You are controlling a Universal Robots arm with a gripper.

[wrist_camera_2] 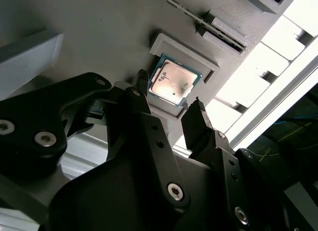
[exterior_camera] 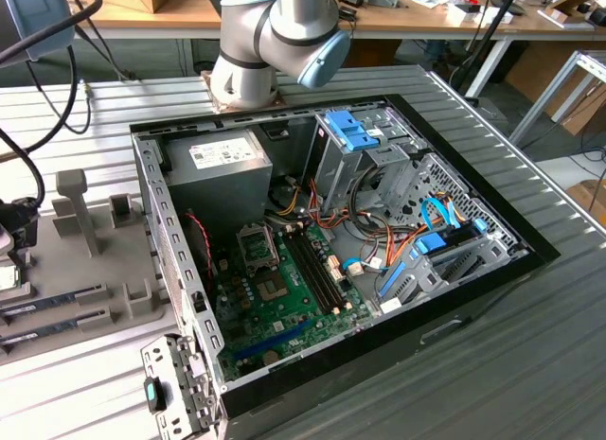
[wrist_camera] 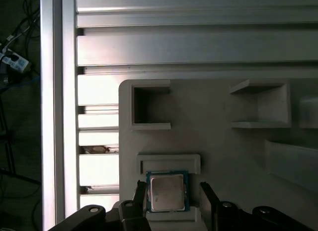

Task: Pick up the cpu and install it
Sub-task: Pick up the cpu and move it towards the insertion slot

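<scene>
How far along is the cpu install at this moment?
Done: nothing that shows; the cpu lies flat in its recess on the grey holder, not lifted. In hand: the pincer is open, a finger on either side of the cpu, apart from it. Left: the grasp, the lift and the seating on the green board in the open case.

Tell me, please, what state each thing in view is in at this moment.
cpu: lying flat in its recess on the grey holder, not gripped.
gripper: open, one finger on each side of the cpu.
computer case: lying on its side, side panel off, interior exposed.
</scene>
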